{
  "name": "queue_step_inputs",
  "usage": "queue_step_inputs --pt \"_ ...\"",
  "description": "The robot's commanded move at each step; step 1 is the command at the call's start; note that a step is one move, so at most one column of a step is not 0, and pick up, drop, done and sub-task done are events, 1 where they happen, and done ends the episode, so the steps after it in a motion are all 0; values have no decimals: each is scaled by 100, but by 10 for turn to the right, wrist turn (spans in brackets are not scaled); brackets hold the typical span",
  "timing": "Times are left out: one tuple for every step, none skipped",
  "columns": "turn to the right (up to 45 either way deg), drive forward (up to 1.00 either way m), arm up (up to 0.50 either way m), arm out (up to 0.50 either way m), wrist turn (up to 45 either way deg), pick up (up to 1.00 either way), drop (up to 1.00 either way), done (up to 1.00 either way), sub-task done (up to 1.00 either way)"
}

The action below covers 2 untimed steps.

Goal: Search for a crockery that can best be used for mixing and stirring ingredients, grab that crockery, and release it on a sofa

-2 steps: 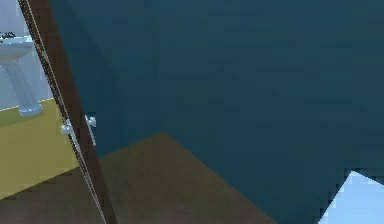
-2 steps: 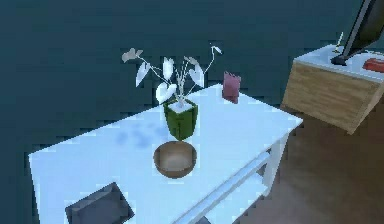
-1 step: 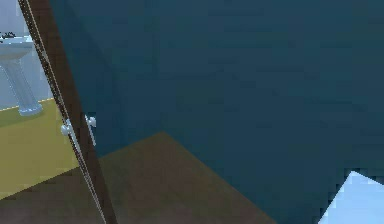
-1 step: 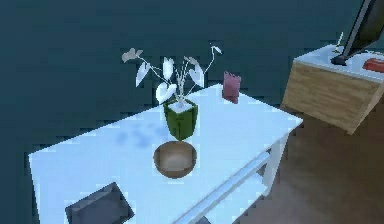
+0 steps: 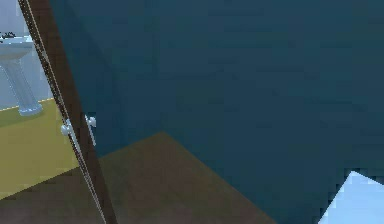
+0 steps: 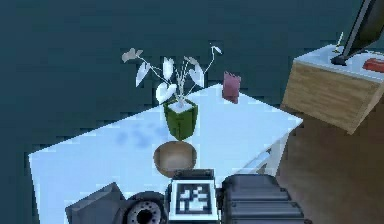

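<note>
A brown bowl (image 6: 175, 157) is sitting on a white table (image 6: 90, 160) just in front of a potted plant (image 6: 180, 110) as the robot's gripper (image 6: 140, 210), its grip and any load impossible to tell, is hovering by the near edge, likely needing to descend squarely onto the rim while avoiding the leaves.

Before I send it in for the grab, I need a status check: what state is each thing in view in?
door: standing open.
bowl: upright on the table, looks empty.
potted plant: upright, just behind the bowl.
gripper: cannot tell whether it holds anything.
</note>
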Motion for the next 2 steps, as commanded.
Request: queue_step_inputs --pt "0 0 0 26 0 0 0 0 0" --pt "0 0 0 0 450 0 0 0 0"
